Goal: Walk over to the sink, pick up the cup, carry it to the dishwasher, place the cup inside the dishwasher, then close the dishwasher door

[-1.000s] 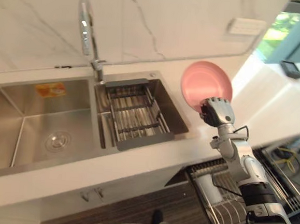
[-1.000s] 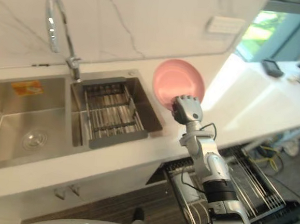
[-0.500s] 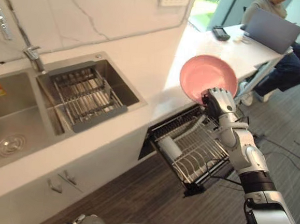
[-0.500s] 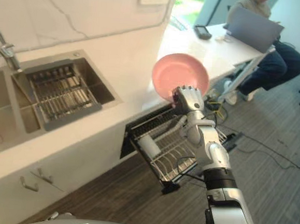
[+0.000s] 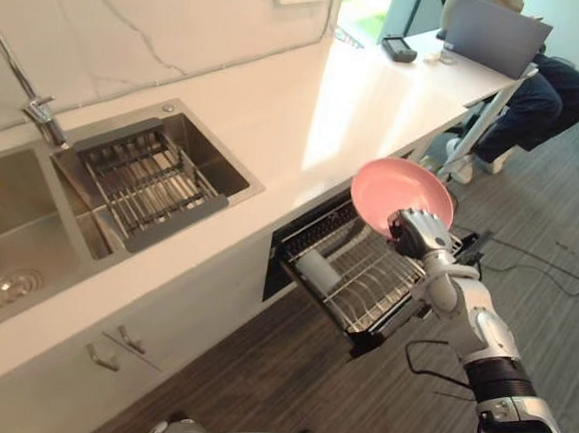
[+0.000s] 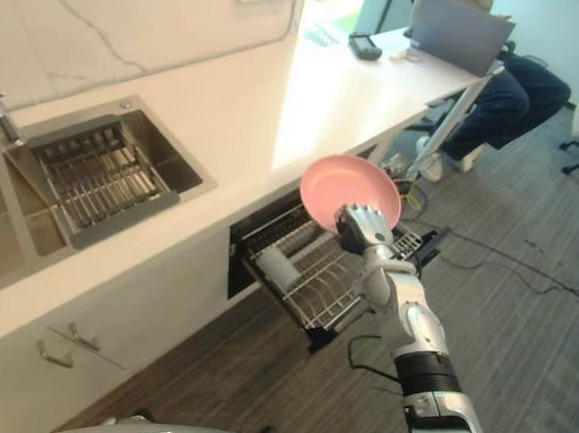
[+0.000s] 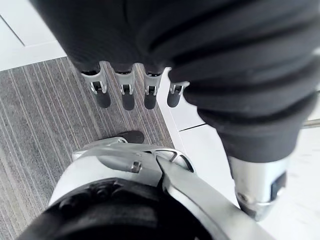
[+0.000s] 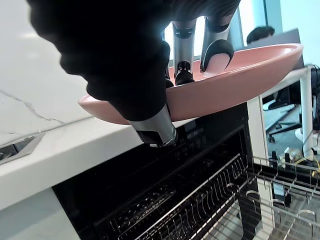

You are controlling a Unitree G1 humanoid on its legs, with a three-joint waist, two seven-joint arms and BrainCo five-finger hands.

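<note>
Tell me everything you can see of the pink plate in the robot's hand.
The pink plate is round, shallow and plain, matte like plastic, with a low raised rim. The right hand grips its near edge, fingers curled over the rim and thumb beneath. It is held tilted in the air above the pulled-out dishwasher rack, just off the white counter. Nothing else touches it.

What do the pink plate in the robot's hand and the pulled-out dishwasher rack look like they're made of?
The pink plate in the right hand: probably plastic or melamine, by its even, matte pink and thin rim; ceramic is possible. The dishwasher rack: metal wire, shown by its thin grey grid; any coating is unclear.
</note>
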